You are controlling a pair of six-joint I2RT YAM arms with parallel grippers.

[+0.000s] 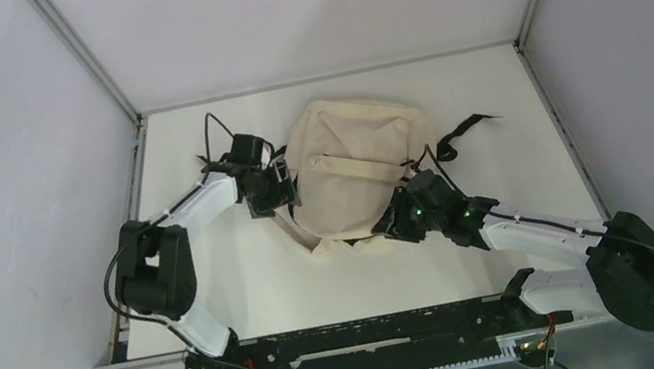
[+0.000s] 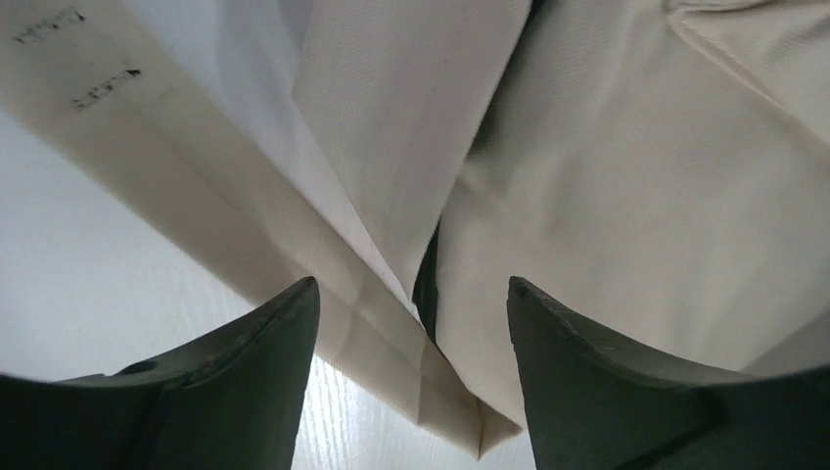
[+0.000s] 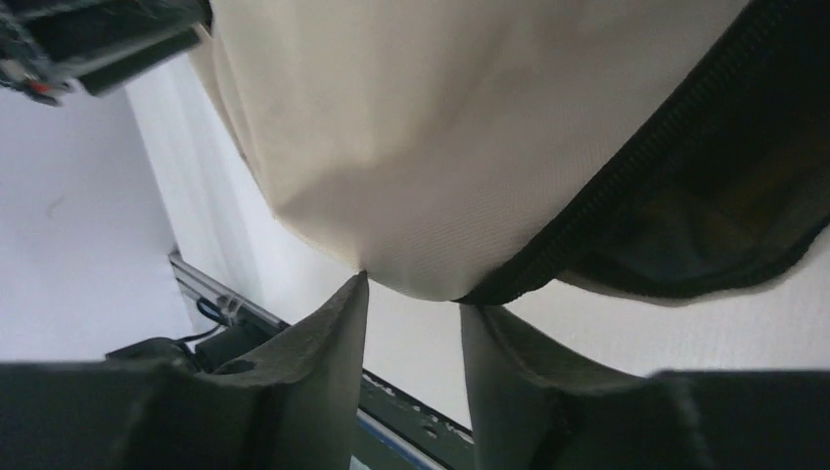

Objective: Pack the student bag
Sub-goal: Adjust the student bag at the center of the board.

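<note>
student bag point(image 1: 350, 165) was laid on table point(image 1: 240, 291) | left gripper point(image 2: 411, 284) was held wide open, empty | right gripper point(image 3: 413, 291) was narrowly parted at zipper point(image 3: 626, 186); grip could not be told

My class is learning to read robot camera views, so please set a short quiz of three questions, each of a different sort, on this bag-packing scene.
1. True or false: in the left wrist view, the left hand has its jaws apart, with cream fabric of the student bag beyond them.
2. Multiple choice: the zipper seen by the right wrist camera is A) red, B) black, C) blue.
3. Fill the gap: in the top view, the right hand is at the bag's ____ (near or far) right corner.

Key: 1 true; 2 B; 3 near.
</note>
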